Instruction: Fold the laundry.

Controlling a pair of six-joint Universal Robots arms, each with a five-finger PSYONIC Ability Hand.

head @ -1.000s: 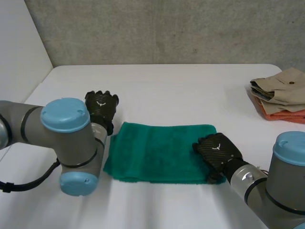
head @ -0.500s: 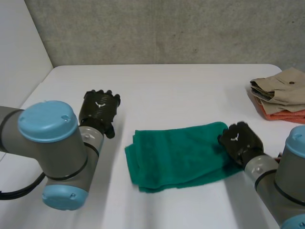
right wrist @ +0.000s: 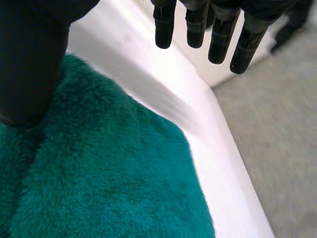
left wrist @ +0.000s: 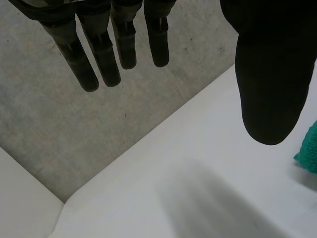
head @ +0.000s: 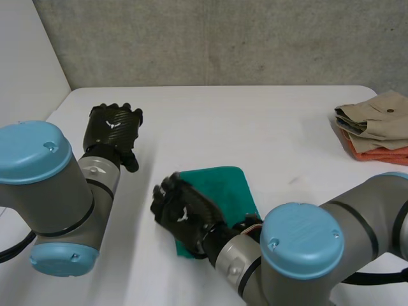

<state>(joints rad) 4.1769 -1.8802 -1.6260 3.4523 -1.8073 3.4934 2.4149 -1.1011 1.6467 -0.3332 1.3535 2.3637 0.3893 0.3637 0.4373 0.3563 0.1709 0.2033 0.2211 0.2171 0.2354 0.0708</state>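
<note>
The green towel has changed most. A second ago it lay flat and long across the surface. Now it is doubled over into a much narrower block. My right hand has swept from the towel's right end across to its left edge. Half a second ago it looked curled on that right edge, but now its fingers are straight and reach past the cloth. My left hand has drawn back from the towel's far left corner and is now well apart from it.
</note>
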